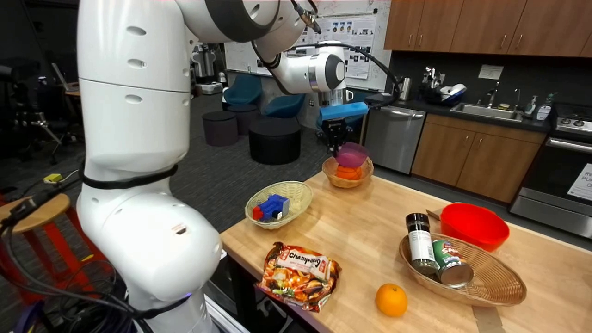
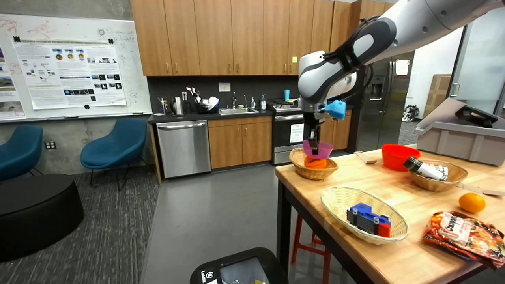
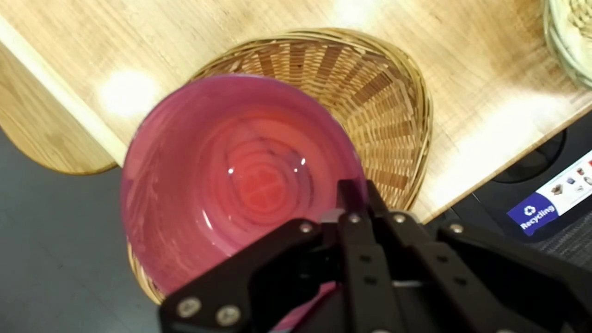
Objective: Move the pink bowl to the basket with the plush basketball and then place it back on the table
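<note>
Gripper [image 3: 364, 196] clamped on the rim of the pink bowl [image 3: 231, 171], pinching its wall from inside and outside. Bowl hangs open side up, off to one side of the gripper, above the small woven basket [image 1: 346, 184], which stands on the desk [image 1: 374, 226] below the gripper. Plush basketball [image 2: 315, 162] in that basket, under the bowl; in the wrist view it shows reddish through the translucent pink base. Bowl touching ball or just clear of it: cannot tell. Reason for the rim hold, my guess: thin edge suits a narrow pinch and leaves the underside free for setting down. Ball would likely stop the bowl seating flat, so some tipping possible on release. Whether this is the putting in or the taking out, not settled by what shows; return to the desk not yet done. Other containers, outward from the gripper: nearest, a pale oval basket [image 1: 301, 196] with a mostly blue toy [image 1: 276, 205] in it; well apart, a larger tan basket [image 1: 497, 280] holding a spice jar [image 1: 422, 245] and a green-labelled can [image 1: 452, 262], with a red bowl [image 1: 474, 225] just beside it. Jar tilts, cap end over the basket's edge, probably too long to lie flat in there.
</note>
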Controlling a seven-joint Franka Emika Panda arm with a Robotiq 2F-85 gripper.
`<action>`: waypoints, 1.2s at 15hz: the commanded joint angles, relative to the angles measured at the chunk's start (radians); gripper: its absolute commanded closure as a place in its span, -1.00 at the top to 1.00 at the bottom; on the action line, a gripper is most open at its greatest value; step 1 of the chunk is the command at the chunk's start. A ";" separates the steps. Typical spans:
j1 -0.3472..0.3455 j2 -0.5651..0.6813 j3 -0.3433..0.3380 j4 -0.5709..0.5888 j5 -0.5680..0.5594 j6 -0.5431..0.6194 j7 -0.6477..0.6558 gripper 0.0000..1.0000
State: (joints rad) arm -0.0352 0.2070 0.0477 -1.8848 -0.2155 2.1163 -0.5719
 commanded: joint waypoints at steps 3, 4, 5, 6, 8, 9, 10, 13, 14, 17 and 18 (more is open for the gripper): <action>0.010 -0.026 -0.024 -0.034 -0.048 0.074 0.112 -0.98; 0.012 -0.031 -0.032 -0.041 -0.073 0.084 0.158 -0.98; 0.015 -0.034 -0.038 -0.046 -0.095 0.085 0.198 -0.98; 0.016 -0.040 -0.044 -0.056 -0.117 0.087 0.237 -0.98; 0.018 -0.046 -0.051 -0.070 -0.150 0.077 0.300 -0.98; 0.020 -0.049 -0.055 -0.075 -0.170 0.076 0.335 -0.98; 0.021 -0.054 -0.058 -0.081 -0.190 0.075 0.368 -0.98; 0.020 -0.084 -0.045 -0.109 -0.175 0.067 0.359 -0.98; 0.021 -0.098 -0.042 -0.119 -0.173 0.062 0.350 -0.98; 0.028 -0.120 -0.037 -0.141 -0.163 0.068 0.340 -0.98; 0.031 -0.130 -0.036 -0.148 -0.163 0.068 0.337 -0.98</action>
State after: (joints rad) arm -0.0153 0.1345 0.0099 -1.9857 -0.3888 2.1846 -0.2231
